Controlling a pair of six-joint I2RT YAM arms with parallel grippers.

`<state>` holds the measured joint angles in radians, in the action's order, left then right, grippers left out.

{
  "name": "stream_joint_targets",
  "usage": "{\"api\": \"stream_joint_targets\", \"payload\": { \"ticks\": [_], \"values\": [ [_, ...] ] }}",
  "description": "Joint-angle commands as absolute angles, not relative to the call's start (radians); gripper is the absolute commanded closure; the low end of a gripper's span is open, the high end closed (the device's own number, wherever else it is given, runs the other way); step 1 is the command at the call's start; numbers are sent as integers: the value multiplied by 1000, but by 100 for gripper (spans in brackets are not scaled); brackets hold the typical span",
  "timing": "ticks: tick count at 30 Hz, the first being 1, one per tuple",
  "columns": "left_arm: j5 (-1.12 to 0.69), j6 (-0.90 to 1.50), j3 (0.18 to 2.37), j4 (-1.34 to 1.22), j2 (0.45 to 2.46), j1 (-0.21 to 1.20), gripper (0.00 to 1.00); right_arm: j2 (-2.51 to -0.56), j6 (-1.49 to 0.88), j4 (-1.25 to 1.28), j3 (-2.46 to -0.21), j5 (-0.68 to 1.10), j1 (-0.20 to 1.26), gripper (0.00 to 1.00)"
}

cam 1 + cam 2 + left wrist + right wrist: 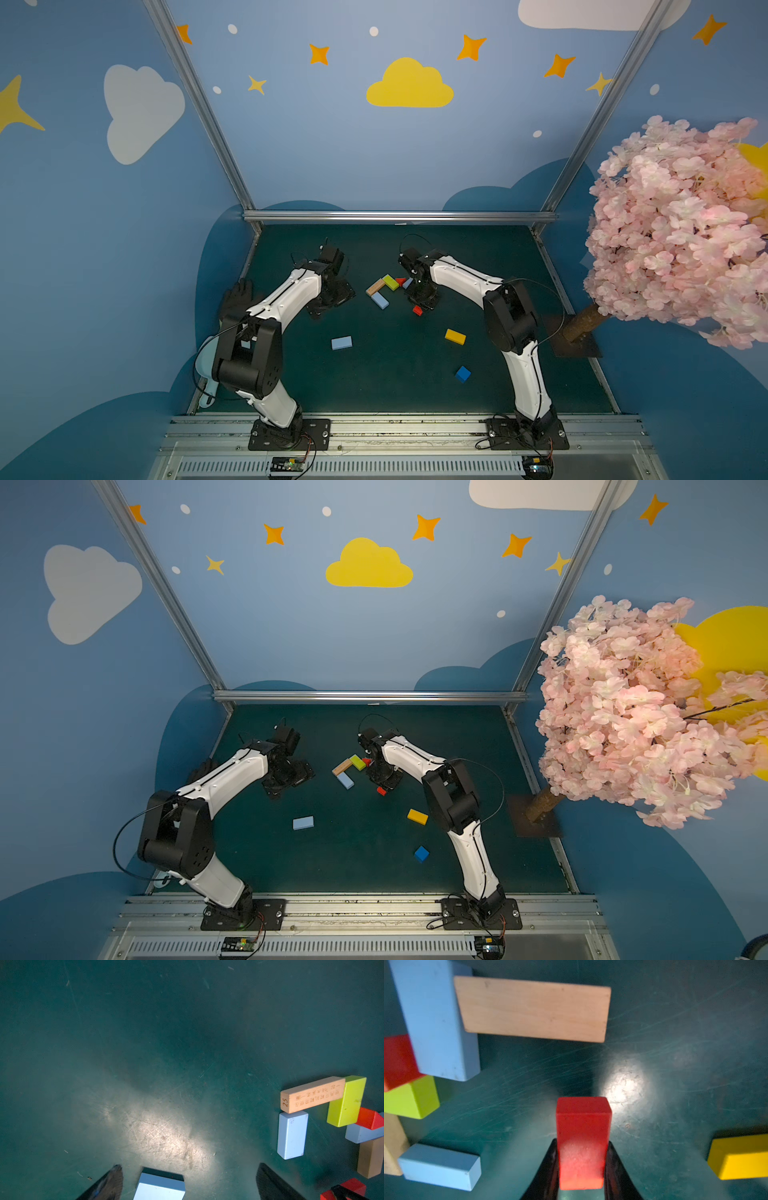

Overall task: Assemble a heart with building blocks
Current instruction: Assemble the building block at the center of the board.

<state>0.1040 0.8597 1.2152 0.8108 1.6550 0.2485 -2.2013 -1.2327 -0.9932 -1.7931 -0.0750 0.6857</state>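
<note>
The unfinished heart [390, 282] sits centred on the table [395, 386]: tan, lime, light blue blocks [380, 300] touching, seemingly an open arc. Right end effector [582, 1142] grips a red block [583, 1120]; left end effector [190, 1167] stands wide.

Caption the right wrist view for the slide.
Right jaws closed on the red block, tan block and yellow block nearby.

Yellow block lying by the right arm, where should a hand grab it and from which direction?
Pinch the yellow block across its two long sides, midway along, coming straight down from above. It lies flat on the mat, apart from the rest, so those parallel sides are exposed and its narrow width is likely the easier span.
</note>
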Motion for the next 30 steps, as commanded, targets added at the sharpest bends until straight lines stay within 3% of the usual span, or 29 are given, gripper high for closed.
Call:
{"api": "stream_joint_targets", "payload": {
  "ticks": [1,30],
  "values": [
    [100,851,1212,819,1655,242,0,-2222,-1223,-1032,-1815,-87,665,100],
    [96,874,1249,820,1714,239,0,-2296,-1169,-1040,-1888,-37,615,100]
  ]
}}
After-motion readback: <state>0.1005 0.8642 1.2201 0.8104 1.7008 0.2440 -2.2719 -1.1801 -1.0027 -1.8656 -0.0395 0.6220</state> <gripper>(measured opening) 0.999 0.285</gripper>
